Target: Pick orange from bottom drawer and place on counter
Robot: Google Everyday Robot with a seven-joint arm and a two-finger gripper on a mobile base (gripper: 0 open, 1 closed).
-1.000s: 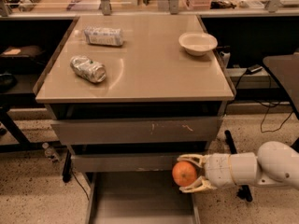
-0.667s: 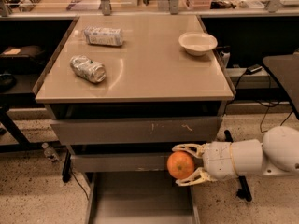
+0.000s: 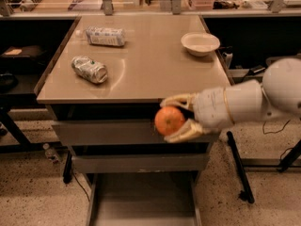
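Observation:
My gripper [image 3: 170, 118] is shut on the orange [image 3: 169, 120], a small round bright-orange fruit, and holds it in front of the top drawer, just below the counter's front edge. The white arm comes in from the right. The bottom drawer [image 3: 143, 199] is pulled out below, its flat grey floor bare. The beige counter [image 3: 146, 55] lies above and behind the orange.
On the counter lie a crushed silver can [image 3: 89, 69] at the left, a silvery object [image 3: 106, 36] at the back left and a white bowl [image 3: 200, 43] at the back right. Two upper grey drawers [image 3: 108, 133] are shut. Dark shelving stands at both sides.
The gripper has lifted the orange from just above the bottom drawer up and leftwards to the height of the top drawer, close under the counter's edge.

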